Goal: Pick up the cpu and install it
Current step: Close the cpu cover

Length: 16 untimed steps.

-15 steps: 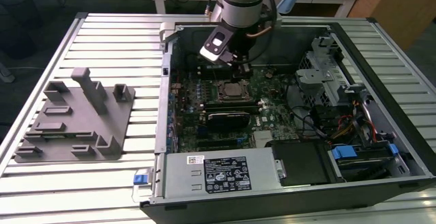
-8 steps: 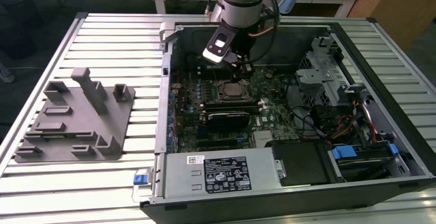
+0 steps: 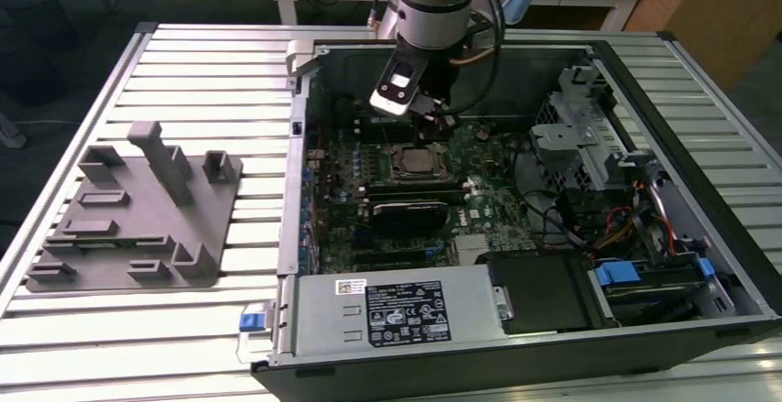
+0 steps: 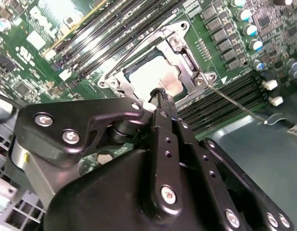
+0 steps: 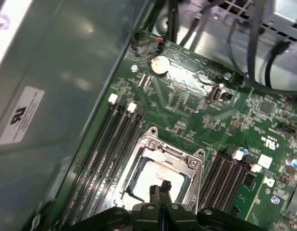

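The cpu [image 4: 155,77], a flat square chip with a silvery top, lies inside the metal-framed socket [image 4: 187,60] on the green motherboard. It also shows in the first wrist view as the cpu [image 5: 151,175] and in the exterior view as the cpu [image 3: 422,157]. My gripper [image 4: 160,94] hangs just above the chip, its two black fingers pressed together with nothing between them. The first wrist view shows the gripper [image 5: 160,188] over the chip's near edge. In the exterior view the gripper [image 3: 431,125] reaches down into the open computer case.
A grey plastic fixture block [image 3: 135,210] stands on the slatted table at the exterior view's left. Memory slots [image 5: 107,144] flank the socket. A thin socket lever [image 4: 237,105] sticks out sideways. The power supply [image 3: 391,315], drive bays [image 3: 647,278] and cables [image 3: 574,219] crowd the case.
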Available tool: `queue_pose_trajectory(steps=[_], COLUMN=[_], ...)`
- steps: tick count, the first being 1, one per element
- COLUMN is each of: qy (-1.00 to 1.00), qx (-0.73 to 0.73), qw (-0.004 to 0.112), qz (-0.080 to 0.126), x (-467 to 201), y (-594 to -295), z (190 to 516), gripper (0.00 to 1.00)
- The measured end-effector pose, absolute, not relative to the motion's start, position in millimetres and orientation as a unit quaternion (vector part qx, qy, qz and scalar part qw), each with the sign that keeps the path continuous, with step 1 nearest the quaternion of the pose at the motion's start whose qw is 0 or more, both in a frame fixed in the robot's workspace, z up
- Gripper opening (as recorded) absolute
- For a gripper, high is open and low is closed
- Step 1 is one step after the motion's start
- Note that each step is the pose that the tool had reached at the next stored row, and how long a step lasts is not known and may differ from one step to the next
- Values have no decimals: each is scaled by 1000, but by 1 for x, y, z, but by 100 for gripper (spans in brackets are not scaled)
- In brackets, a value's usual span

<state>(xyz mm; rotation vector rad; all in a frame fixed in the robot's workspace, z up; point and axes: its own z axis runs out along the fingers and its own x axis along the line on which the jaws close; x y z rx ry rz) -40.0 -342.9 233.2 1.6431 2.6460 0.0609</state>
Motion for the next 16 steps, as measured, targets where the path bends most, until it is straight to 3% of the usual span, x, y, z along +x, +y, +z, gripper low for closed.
queue_pose_trajectory(steps=[16], qy=[891], qx=[453], qw=[11], qz=[21], x=[-40], y=[-343], z=[233], gripper=[11])
